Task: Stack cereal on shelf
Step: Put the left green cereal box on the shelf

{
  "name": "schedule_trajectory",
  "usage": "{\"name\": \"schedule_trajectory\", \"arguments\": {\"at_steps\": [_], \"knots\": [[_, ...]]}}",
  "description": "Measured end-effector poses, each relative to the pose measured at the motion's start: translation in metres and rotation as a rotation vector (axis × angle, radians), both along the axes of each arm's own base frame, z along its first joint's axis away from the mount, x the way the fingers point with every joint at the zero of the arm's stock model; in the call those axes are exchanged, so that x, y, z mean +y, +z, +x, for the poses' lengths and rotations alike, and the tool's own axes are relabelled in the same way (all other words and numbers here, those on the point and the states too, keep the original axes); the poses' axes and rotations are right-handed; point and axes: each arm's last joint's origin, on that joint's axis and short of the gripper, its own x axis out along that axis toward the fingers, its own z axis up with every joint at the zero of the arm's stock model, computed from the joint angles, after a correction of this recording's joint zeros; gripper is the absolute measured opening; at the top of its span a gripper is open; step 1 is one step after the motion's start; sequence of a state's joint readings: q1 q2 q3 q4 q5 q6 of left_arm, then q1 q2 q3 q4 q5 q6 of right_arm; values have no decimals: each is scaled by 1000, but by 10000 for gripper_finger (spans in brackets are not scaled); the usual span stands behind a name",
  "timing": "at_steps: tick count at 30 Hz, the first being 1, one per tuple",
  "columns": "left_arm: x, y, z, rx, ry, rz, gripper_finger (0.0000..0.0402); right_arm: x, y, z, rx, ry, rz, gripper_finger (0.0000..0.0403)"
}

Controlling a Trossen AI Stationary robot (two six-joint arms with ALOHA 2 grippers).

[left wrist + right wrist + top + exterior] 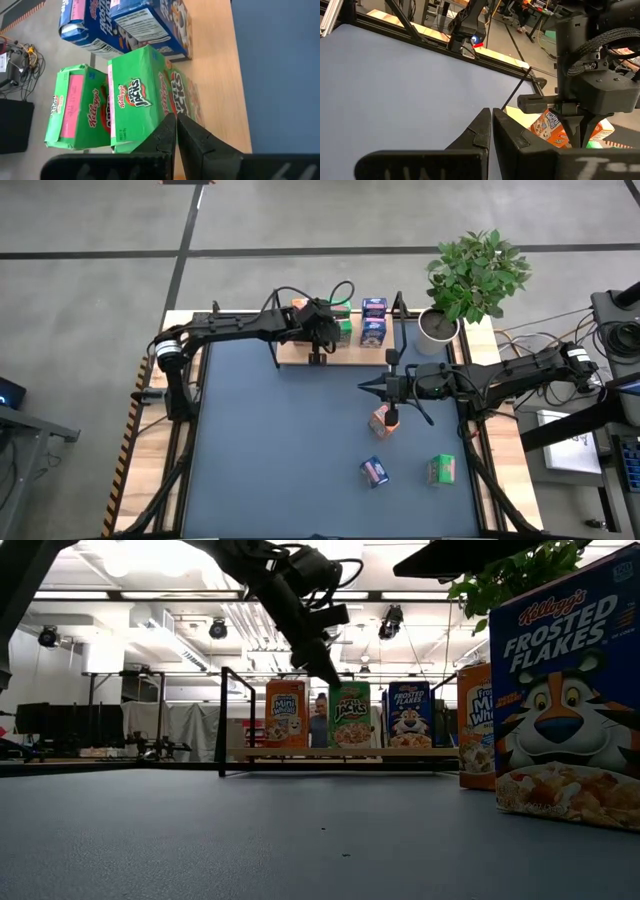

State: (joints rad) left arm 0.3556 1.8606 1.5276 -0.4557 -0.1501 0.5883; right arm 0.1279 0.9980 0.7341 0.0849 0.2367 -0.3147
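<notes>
Left gripper: over the shelf, fingers pressed together on nothing, tips just beside the top of a green box. Closed fingers suit nudging a box into line, not picking; that is my reading.
Right gripper: waits over the table in front of the shelf, fingers together, empty.
Shelf stock: orange box, green box and blue box stand upright in a row along the board in the low view; the left wrist view shows a second green box touching the first, and blue boxes next along.
Loose cereal: orange box just beside the right arm; blue box and green box nearer the front edge, apart from each other.
Progress: most boxes appear shelved; three are left on the table.
In the way: black posts of the shelf frame flank the board, so arms likely must come from the front or above; the left arm itself covers part of the shelf.
Nearby: potted plant at the shelf's right end, close to the blue boxes.
Risk: a push on the green box could tip its neighbour.
</notes>
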Motion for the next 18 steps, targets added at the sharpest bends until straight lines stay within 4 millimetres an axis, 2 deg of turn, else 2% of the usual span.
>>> {"name": "schedule_trajectory", "arguments": {"at_steps": [18], "knots": [[4, 0, -1, 36, -57, 55, 0, 0, 0, 0, 1, 0, 0, 9]]}}
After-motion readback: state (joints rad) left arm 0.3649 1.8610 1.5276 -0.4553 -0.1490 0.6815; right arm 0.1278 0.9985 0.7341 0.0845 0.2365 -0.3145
